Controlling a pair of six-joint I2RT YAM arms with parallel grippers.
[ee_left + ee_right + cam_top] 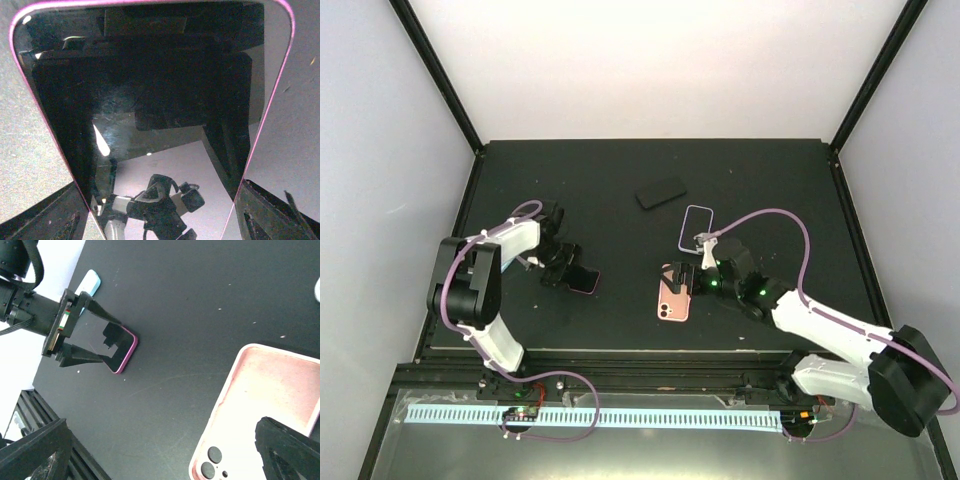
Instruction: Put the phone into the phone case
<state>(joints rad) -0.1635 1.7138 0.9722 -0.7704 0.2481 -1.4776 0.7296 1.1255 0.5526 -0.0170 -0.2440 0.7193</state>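
Nothing is seated yet. The pink-edged phone (122,347) is held tilted up off the desk (620,170), well apart from the pink phone case (674,298). My left pincer (575,275) grips the phone. My right pincer (682,279) hangs spread over the case. Carrying and pressing in remain.

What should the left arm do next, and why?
Probably keep the left grip and carry the phone to the case: its jaws already hold the long edges. The phone is apart from the pink case, which sits open side up under the open right gripper. Carrying must come before pressing in.
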